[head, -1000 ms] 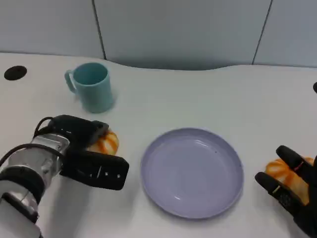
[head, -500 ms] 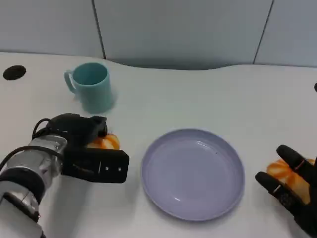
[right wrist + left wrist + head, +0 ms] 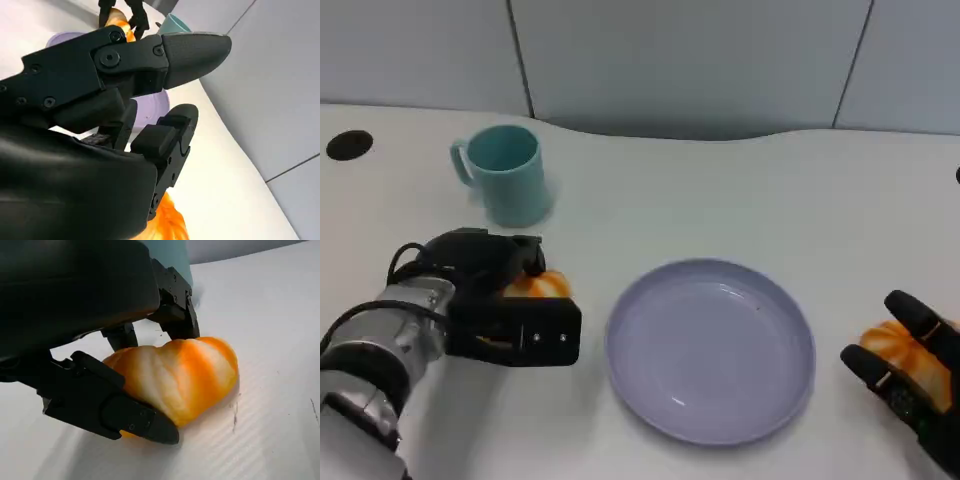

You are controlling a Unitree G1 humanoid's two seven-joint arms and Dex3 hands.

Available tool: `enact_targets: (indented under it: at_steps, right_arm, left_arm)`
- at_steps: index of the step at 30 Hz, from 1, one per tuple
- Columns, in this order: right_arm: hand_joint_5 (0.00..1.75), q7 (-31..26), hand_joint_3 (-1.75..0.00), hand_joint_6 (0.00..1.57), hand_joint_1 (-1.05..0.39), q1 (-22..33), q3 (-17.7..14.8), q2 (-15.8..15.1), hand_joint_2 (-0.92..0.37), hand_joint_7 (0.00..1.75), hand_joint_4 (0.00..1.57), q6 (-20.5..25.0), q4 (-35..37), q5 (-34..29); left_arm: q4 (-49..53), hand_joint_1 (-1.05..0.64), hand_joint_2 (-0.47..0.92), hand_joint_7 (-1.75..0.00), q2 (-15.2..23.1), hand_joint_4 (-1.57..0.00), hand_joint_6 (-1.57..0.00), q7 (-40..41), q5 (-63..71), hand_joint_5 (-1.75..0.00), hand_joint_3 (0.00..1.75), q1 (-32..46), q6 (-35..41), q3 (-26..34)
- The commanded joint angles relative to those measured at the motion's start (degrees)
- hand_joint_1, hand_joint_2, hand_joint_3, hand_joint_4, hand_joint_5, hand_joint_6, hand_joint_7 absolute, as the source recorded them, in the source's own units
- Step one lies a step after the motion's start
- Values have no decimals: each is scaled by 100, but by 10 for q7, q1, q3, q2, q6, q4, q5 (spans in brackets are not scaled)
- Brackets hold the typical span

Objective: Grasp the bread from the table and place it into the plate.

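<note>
A striped orange and white bread lies on the white table left of the lavender plate. My left hand wraps it from the near side and hides most of it. The left wrist view shows the bread pinched between the thumb and the fingers while it still rests on the table. A second, similar bread lies right of the plate. My right hand hovers at it with fingers spread and holds nothing; the right wrist view shows that bread below the fingers.
A teal mug stands behind my left hand, handle to the left. A black round hole marks the table's far left. The table's curved back edge meets a grey wall. White table lies open beyond the plate.
My left hand has closed in on the bread, and its thumb has swung level along the near side. The bread is more covered. My right hand has drifted slightly right.
</note>
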Motion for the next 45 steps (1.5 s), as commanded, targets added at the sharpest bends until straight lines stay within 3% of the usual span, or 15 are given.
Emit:
enact_targets:
  at_steps: [1, 3, 4, 5, 6, 10, 19, 28, 34, 45]
  right_arm:
    - [86, -1, -28, 81, -37, 4, -3, -8, -92, 3, 46, 0, -11, 3]
    - [87, 5, -29, 81, -37, 4, -3, -9, -92, 3, 45, -2, -9, 4]
    - [87, 3, -30, 80, -37, 4, -3, -8, -92, 3, 45, -1, -9, 4]
    - [88, 2, -29, 81, -37, 3, -3, -8, -92, 3, 45, -1, -9, 4]
    - [88, 0, -29, 81, -37, 2, -3, -7, -92, 3, 45, -1, -9, 2]
    - [89, -6, -29, 80, -37, -4, -2, -7, -92, 3, 45, 2, -5, 0]
    - [89, -10, -28, 81, -37, -10, 0, -4, -92, 3, 46, 1, 1, -1]
    - [90, -7, -30, 79, -36, -12, 3, -4, -92, 3, 45, -2, 2, -2]
    - [90, -5, -29, 78, -36, -11, 4, -6, -92, 2, 44, -3, 4, -4]
    - [89, -12, -30, 78, -37, -6, 7, -1, -92, 2, 44, -5, -5, -6]
  left_arm:
    - [-14, -25, 92, -118, 12, -53, -61, -20, -36, -162, 17, 26, -34, 28]
    - [-23, -20, 92, -162, 22, -59, -50, -22, -53, -172, 28, 33, -53, 43]
    - [-30, -20, 92, -168, 29, -59, -47, -15, -55, -173, 30, 37, -61, 46]
    - [-39, -19, 92, -150, 38, -57, -49, -10, -59, -164, 25, 42, -73, 51]
    - [-47, -15, 92, -146, 46, -54, -51, -8, -65, -167, 23, 47, -89, 59]
    - [-92, -13, 90, -171, 81, -59, -43, -1, -81, -174, 18, 63, -145, 83]
    - [-185, -11, 87, -175, 114, -64, -43, 6, -102, -175, 12, 85, -235, 126]
    - [-239, -4, 90, -175, 90, -72, -51, -3, -89, -175, 11, 69, -297, 117]
    - [-235, -9, 91, -175, 66, -77, -54, 116, 40, -175, 12, 36, -331, 50]
    - [-186, -19, 92, -175, 17, -78, -54, 161, 123, -175, 27, -27, -337, -29]
